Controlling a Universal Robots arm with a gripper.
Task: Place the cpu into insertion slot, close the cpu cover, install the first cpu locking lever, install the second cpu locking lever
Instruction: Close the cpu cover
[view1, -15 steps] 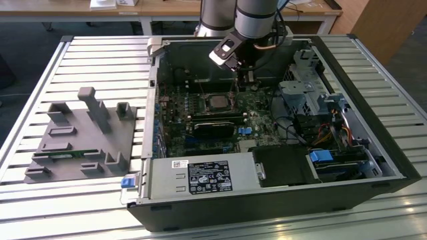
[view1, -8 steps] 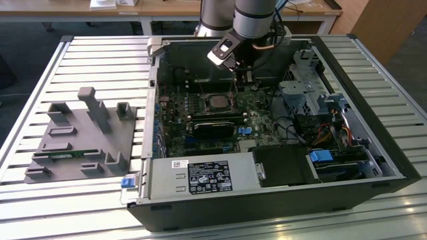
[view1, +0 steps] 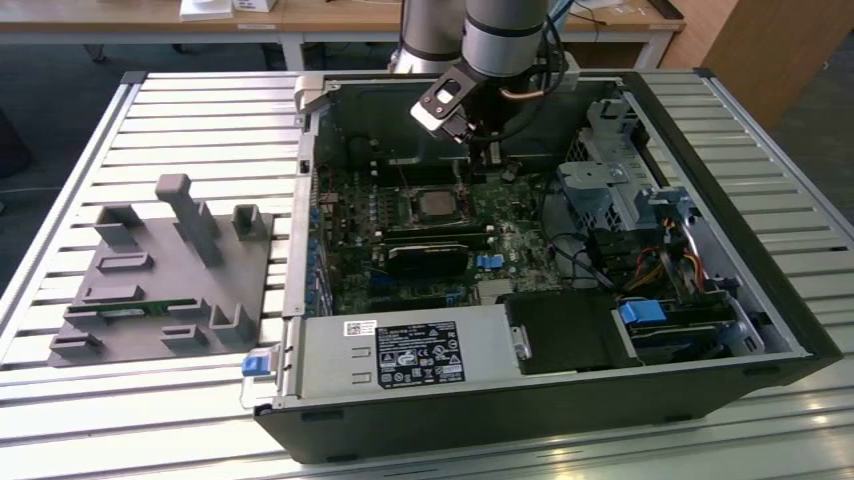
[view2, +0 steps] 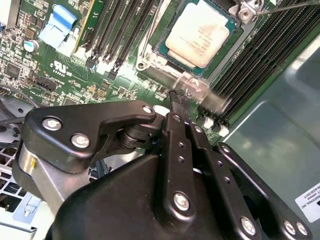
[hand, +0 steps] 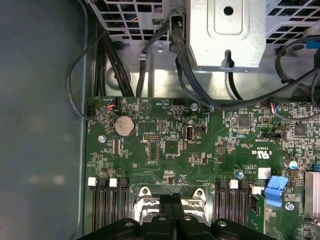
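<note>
While the arm reaches down into the open computer case (view1: 534, 420), its gripper (view2: 179, 100) hangs with fingers pressed together and nothing seen between them, its tips close by the corner of the silver frame (view2: 167, 70). Beyond, the chip (view2: 199, 31) lies flat inside that frame on the green board (hand: 175, 145), pale grey, with faint lines of print on top.

The arm (view1: 505, 30) holds still, its wrist tilted, with the gripper (view1: 478, 150) pointing down. In both wrist views its 2 black fingers (view2: 176, 145) (hand: 167, 206) lie pressed together, with no gap at the tips.
</note>
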